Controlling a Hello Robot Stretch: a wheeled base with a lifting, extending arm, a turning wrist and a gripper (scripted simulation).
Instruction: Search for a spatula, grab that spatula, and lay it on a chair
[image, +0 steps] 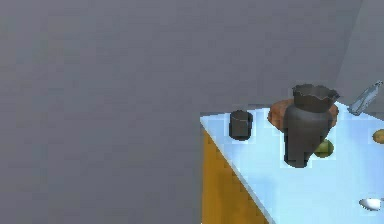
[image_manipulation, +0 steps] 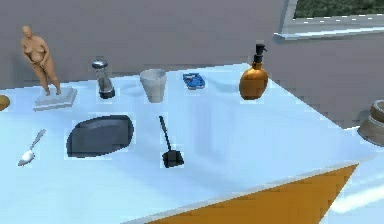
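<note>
The spatula (image_manipulation: 168, 142) lies flat on the pale desk (image_manipulation: 250, 135) in the arm side view, near the middle, just right of a dark tray (image_manipulation: 100, 135). It is black. Its long axis runs almost straight up and down the picture, tilted a little. The wide blade points to the bottom edge, and the thin handle points up toward a white cup (image_manipulation: 153, 84).

Along the desk's far side stand a statue (image_manipulation: 40, 62), a shaker (image_manipulation: 101, 78), a small blue thing (image_manipulation: 195, 80) and a brown pump bottle (image_manipulation: 254, 78). A spoon (image_manipulation: 31, 147) lies left of the tray.

The forward view shows a desk corner with a dark jug (image: 306, 125) and a dark mug (image: 240, 124).

The hand's state cannot be told.
</note>
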